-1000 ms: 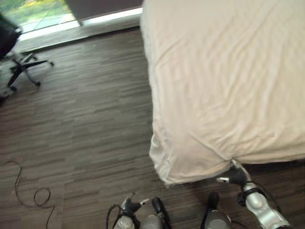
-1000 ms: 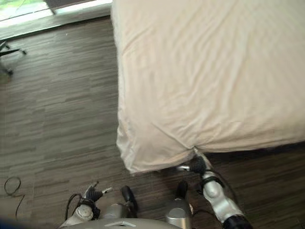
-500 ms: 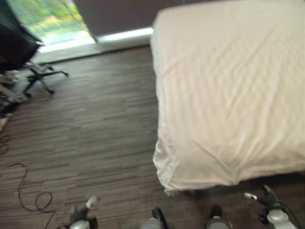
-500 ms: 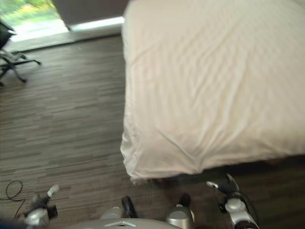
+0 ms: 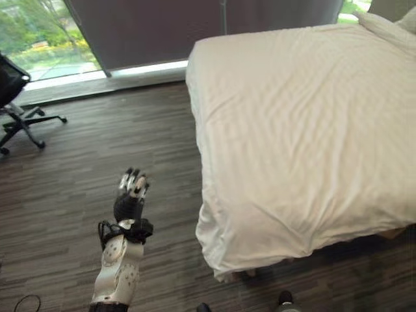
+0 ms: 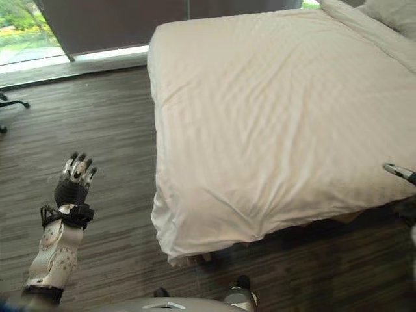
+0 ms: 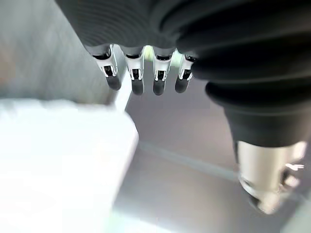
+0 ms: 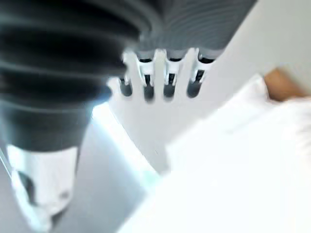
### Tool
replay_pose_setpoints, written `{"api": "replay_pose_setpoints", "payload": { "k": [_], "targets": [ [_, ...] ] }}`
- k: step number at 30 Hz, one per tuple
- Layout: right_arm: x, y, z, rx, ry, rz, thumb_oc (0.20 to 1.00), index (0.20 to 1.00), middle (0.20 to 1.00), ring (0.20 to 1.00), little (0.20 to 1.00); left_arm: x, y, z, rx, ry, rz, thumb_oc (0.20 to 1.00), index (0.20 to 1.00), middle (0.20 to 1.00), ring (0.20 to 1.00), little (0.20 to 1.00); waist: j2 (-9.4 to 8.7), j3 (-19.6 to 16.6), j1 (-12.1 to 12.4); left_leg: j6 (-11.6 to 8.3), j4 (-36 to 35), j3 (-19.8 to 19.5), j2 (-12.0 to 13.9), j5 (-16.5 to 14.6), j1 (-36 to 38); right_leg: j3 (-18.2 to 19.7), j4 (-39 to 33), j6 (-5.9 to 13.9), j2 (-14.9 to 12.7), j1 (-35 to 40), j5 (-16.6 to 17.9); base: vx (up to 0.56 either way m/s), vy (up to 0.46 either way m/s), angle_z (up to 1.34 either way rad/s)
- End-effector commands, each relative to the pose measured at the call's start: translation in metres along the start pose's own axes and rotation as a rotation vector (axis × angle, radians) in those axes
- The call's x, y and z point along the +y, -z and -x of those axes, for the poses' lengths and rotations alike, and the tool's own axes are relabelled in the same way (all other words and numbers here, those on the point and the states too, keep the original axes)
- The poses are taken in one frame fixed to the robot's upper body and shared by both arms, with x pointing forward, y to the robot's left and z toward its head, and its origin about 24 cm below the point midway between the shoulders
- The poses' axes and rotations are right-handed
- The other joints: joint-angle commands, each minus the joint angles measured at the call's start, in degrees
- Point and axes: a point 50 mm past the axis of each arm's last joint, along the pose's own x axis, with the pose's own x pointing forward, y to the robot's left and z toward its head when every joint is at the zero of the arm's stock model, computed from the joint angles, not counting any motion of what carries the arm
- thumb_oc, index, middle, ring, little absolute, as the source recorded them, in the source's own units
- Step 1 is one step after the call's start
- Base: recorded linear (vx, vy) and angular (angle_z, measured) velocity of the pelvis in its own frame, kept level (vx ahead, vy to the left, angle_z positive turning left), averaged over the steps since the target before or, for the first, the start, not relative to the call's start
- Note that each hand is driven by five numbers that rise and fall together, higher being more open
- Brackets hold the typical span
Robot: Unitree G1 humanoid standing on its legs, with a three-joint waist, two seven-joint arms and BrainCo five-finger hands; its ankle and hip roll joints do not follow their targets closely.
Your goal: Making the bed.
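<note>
We stood at the foot corner of the bed (image 5: 305,130), with its pale cover (image 6: 273,123) spread flat over the whole top and hanging down the near side and end. Only light creases showed near the corner, where the cloth bunched a little just above the dark wood floor (image 5: 97,156). Pillows (image 6: 383,13) lay at the far head end.

Our left hand (image 5: 130,195) was raised over the floor, well apart from the bed, its fingers (image 7: 133,77) straight and holding nothing. Our right hand (image 8: 165,77) was by the bed's near edge, fingers likewise straight and empty, not touching the cover.

We judged the job nearly finished: the cover was laid and fairly smooth, and what seemed left was tidying the bunched corner and perhaps the pillows. An office chair (image 5: 16,110) stood off by the window (image 5: 45,39).
</note>
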Motion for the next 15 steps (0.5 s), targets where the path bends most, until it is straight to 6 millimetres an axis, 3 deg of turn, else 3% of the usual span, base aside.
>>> {"api": "replay_pose_setpoints", "payload": {
  "k": [1,2,3,4,5,6,7,8,9,10,11,12,13,14,15],
  "targets": [
    [-0.017,-0.062,0.016,-0.345,-0.026,0.14,1.0,1.0,1.0,1.0,1.0,-0.02,-0.017,-0.012,-0.113,0.131,0.165,1.0,1.0,1.0,1.0,1.0,0.52,1.46,-0.45,-1.19,0.79,-1.92,3.46,2.5,-0.04,-0.47,1.37,4.24,-3.58,-0.67,0.15,0.01,0.014,0.3],
    [-0.017,-0.062,0.016,-0.343,-0.026,0.139,1.0,1.0,1.0,1.0,1.0,-0.02,-0.018,-0.012,-0.112,0.132,0.163,1.0,1.0,1.0,1.0,1.0,0.44,1.46,-0.33,-1.18,0.79,-1.93,3.44,2.5,-0.05,-0.48,1.37,4.24,-3.59,-0.67,0.15,0.03,0.008,0.29],
    [-0.016,-0.083,0.029,-0.443,-0.018,-0.055,0.219,0.219,0.219,0.219,0.219,-0.038,-0.013,-0.017,-0.118,0.173,0.267,1.0,1.0,1.0,1.0,1.0,0.28,1.28,-1.28,-0.98,0.79,-1.75,3.39,2.39,0.0,-0.29,1.35,4.26,-3.6,-0.88,0.27,0.03,0.006,0.08],
    [-0.016,-0.083,0.028,-0.443,-0.017,-0.055,0.2,0.2,0.2,0.2,0.2,-0.038,-0.012,-0.017,-0.117,0.174,0.267,1.0,1.0,1.0,1.0,1.0,0.29,1.24,-1.19,-0.97,0.79,-1.73,3.38,2.38,-0.01,-0.28,1.34,4.27,-3.61,-0.9,0.27,0.05,0.001,-0.15],
    [-0.007,-0.104,0.043,-0.526,-0.057,-0.322,0.2,0.2,0.2,0.2,0.2,-0.05,-0.018,-0.02,-0.154,0.195,0.339,0.36,0.36,0.36,0.36,0.36,0.32,1.16,-1.54,-0.91,0.79,-1.5,3.44,2.42,-0.11,-0.27,1.28,4.23,-3.74,-1.1,0.51,0.01,-0.009,-0.13],
    [0.023,-0.101,0.048,-0.507,-0.145,-0.399,0.2,0.2,0.2,0.2,0.2,-0.06,-0.009,-0.022,-0.099,0.239,0.323,0.2,0.2,0.2,0.2,0.2,0.23,1.28,-1.48,-0.86,0.79,-1.31,3.39,2.51,-0.23,-0.11,1.27,4.22,-3.68,-1.36,0.59,0.0,-0.017,-0.06],
    [0.037,-0.083,0.055,-0.407,-0.208,-0.45,0.2,0.2,0.2,0.2,0.2,-0.066,-0.012,-0.024,-0.115,0.266,0.347,0.2,0.2,0.2,0.2,0.2,0.33,1.62,-1.89,-0.87,0.79,-1.16,3.36,2.6,-0.45,-0.18,1.23,4.26,-3.65,-1.73,0.68,-0.01,-0.012,-0.1],
    [0.062,-0.099,0.072,-0.426,-0.323,-0.684,0.2,0.2,0.2,0.2,0.2,-0.088,-0.009,-0.029,-0.109,0.315,0.45,0.2,0.2,0.2,0.2,0.2,0.33,1.7,-1.99,-0.88,0.79,-0.86,3.35,2.76,-0.9,-0.07,1.09,4.25,-3.73,-2.22,0.82,-0.01,-0.007,-0.16],
    [0.062,-0.099,0.073,-0.424,-0.324,-0.687,0.2,0.2,0.2,0.2,0.2,-0.088,-0.009,-0.029,-0.109,0.317,0.449,0.2,0.2,0.2,0.2,0.2,0.2,1.69,-1.9,-0.87,0.79,-0.84,3.32,2.77,-0.94,-0.05,1.1,4.25,-3.76,-2.29,0.82,-0.02,-0.003,-0.14],
    [0.09,-0.107,0.08,-0.42,-0.399,-0.725,0.2,0.2,0.2,0.2,0.2,-0.101,0.0,-0.033,-0.061,0.345,0.444,0.2,0.2,0.2,0.2,0.2,0.2,2.18,-1.9,-0.88,0.79,-0.7,3.32,3.0,-1.3,0.1,1.14,4.15,-3.73,-2.84,0.92,-0.04,-0.003,-0.1],
    [0.099,-0.116,0.081,-0.378,-0.423,-0.855,0.2,0.2,0.2,0.2,0.2,-0.111,-0.004,-0.036,-0.084,0.35,0.486,0.2,0.2,0.2,0.2,0.2,0.33,2.63,-1.72,-0.88,0.79,-0.67,3.3,3.43,-2.04,-0.01,1.13,4.1,-3.81,-3.46,1.05,-0.14,-0.001,-0.13],
    [0.129,-0.139,0.091,-0.363,-0.528,-0.988,0.2,0.2,0.2,0.2,0.2,-0.131,0.002,-0.044,-0.053,0.371,0.527,0.2,0.2,0.2,0.2,0.2,0.43,4.03,-1.35,-0.89,0.8,-0.8,3.15,4.01,-3.57,0.37,1.19,4.02,-3.83,-5.08,1.38,-0.11,0.003,-0.11],
    [0.129,-0.139,0.091,-0.363,-0.528,-0.988,0.2,0.2,0.2,0.2,0.2,-0.131,0.002,-0.044,-0.053,0.371,0.527,0.2,0.2,0.2,0.2,0.2,0.43,4.03,-1.35,-0.89,0.8,-0.79,3.15,4.01,-3.58,0.38,1.2,4.02,-3.84,-5.1,1.38,-0.2,0.006,-0.02],
    [0.146,-0.16,0.102,-0.404,-0.581,-1.039,0.2,0.2,0.2,0.2,0.2,-0.152,0.005,-0.047,-0.022,0.408,0.57,0.2,0.2,0.2,0.2,0.2,0.45,5.47,-1.21,-0.95,0.8,-0.98,3.13,4.46,-4.97,0.53,1.27,3.93,-3.79,-6.43,1.56,-0.28,-0.013,0.06],
    [0.162,-0.184,0.108,-0.34,-0.66,-1.282,0.2,0.2,0.2,0.2,0.2,-0.178,0.004,-0.056,-0.013,0.427,0.641,0.2,0.2,0.2,0.2,0.2,0.58,8.02,-0.64,-1.12,0.99,-1.35,3.3,5.64,-8.15,0.59,1.53,3.79,-3.87,-9.5,2.24,-0.36,-0.014,0.01]
  ]
}}
